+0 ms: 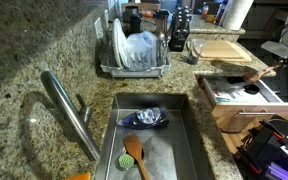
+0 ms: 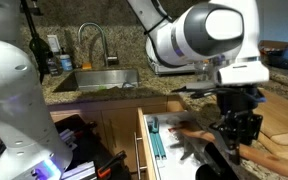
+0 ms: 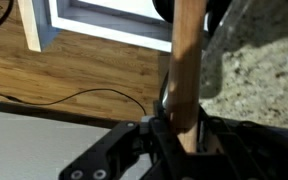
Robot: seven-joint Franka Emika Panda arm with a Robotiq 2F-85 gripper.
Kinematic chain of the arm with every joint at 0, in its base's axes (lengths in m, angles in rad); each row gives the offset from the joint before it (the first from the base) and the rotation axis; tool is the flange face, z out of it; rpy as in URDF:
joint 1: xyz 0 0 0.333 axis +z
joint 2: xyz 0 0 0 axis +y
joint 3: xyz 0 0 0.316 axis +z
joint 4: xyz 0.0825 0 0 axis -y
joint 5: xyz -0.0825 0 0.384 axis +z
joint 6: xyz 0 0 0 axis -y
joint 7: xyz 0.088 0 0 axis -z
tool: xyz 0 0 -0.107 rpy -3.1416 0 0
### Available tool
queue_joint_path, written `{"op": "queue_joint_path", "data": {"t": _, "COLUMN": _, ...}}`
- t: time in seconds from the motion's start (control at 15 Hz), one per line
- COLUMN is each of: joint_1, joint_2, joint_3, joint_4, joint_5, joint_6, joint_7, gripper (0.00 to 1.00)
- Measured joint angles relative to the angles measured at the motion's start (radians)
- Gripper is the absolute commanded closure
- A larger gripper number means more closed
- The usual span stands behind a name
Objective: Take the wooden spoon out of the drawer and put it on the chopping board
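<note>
My gripper [image 3: 184, 132] is shut on the wooden spoon [image 3: 187, 60]. Its pale-brown handle runs straight up between the fingers in the wrist view. In an exterior view the spoon [image 1: 266, 70] is held in the air above the open drawer [image 1: 236, 95], slanting toward the arm at the right edge. The chopping board [image 1: 221, 48] lies flat on the counter just behind the drawer, beside the dish rack. In an exterior view the gripper [image 2: 239, 128] hangs over the right side of the drawer [image 2: 169, 140]. The spoon's bowl shows in the exterior views.
A steel sink [image 1: 189, 140] holds a blue dish scrubber [image 1: 146, 118], a wooden spatula and a green scrub brush. A faucet [image 1: 69, 110] stands at its left. A grey dish rack [image 1: 134, 55] sits behind. Granite counter [image 3: 259, 70] borders the drawer.
</note>
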Motion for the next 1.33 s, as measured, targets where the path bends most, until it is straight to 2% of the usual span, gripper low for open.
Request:
{"op": "queue_joint_path", "data": {"t": 0.2, "joint_1": -0.053, "joint_2": -0.17, "joint_3": 0.006, "joint_4": 0.036, "joint_5": -0.066, "joint_6": -0.022, "joint_7": 0.059, "gripper": 0.93}}
{"op": "queue_joint_path", "data": {"t": 0.33, "joint_1": -0.143, "joint_2": -0.28, "joint_3": 0.059, "joint_4": 0.071, "joint_5": -0.04, "joint_6": -0.06, "joint_7": 0.051, "gripper": 0.93}}
{"op": "queue_joint_path", "data": {"t": 0.4, "joint_1": -0.192, "joint_2": -0.326, "joint_3": 0.089, "joint_4": 0.093, "joint_5": 0.009, "joint_6": -0.093, "joint_7": 0.026, "gripper": 0.7}}
{"op": "queue_joint_path", "data": {"t": 0.53, "joint_1": -0.266, "joint_2": -0.364, "joint_3": 0.145, "joint_4": 0.102, "joint_5": 0.029, "joint_6": -0.107, "joint_7": -0.009, "gripper": 0.7}}
{"op": "queue_joint_path", "data": {"t": 0.6, "joint_1": -0.277, "joint_2": -0.356, "joint_3": 0.16, "joint_4": 0.095, "joint_5": 0.029, "joint_6": -0.105, "joint_7": -0.008, "gripper": 0.7}}
{"op": "queue_joint_path", "data": {"t": 0.67, "joint_1": -0.277, "joint_2": -0.341, "joint_3": 0.169, "joint_4": 0.092, "joint_5": 0.031, "joint_6": -0.104, "joint_7": -0.003, "gripper": 0.93}}
{"op": "queue_joint_path", "data": {"t": 0.73, "joint_1": -0.277, "joint_2": -0.324, "joint_3": 0.175, "joint_4": 0.09, "joint_5": 0.033, "joint_6": -0.102, "joint_7": 0.001, "gripper": 0.93}}
{"op": "queue_joint_path", "data": {"t": 0.87, "joint_1": -0.318, "joint_2": -0.303, "joint_3": 0.223, "joint_4": 0.092, "joint_5": 0.061, "joint_6": -0.102, "joint_7": 0.001, "gripper": 0.93}}
{"op": "queue_joint_path", "data": {"t": 1.0, "joint_1": -0.354, "joint_2": -0.276, "joint_3": 0.255, "joint_4": 0.133, "joint_5": 0.176, "joint_6": -0.11, "joint_7": -0.025, "gripper": 0.93}}
{"op": "queue_joint_path", "data": {"t": 1.13, "joint_1": -0.342, "joint_2": -0.213, "joint_3": 0.234, "joint_4": 0.239, "joint_5": 0.343, "joint_6": -0.146, "joint_7": -0.09, "gripper": 0.93}}
{"op": "queue_joint_path", "data": {"t": 1.33, "joint_1": -0.381, "joint_2": -0.077, "joint_3": 0.248, "joint_4": 0.422, "joint_5": 0.575, "joint_6": -0.243, "joint_7": -0.169, "gripper": 0.93}}
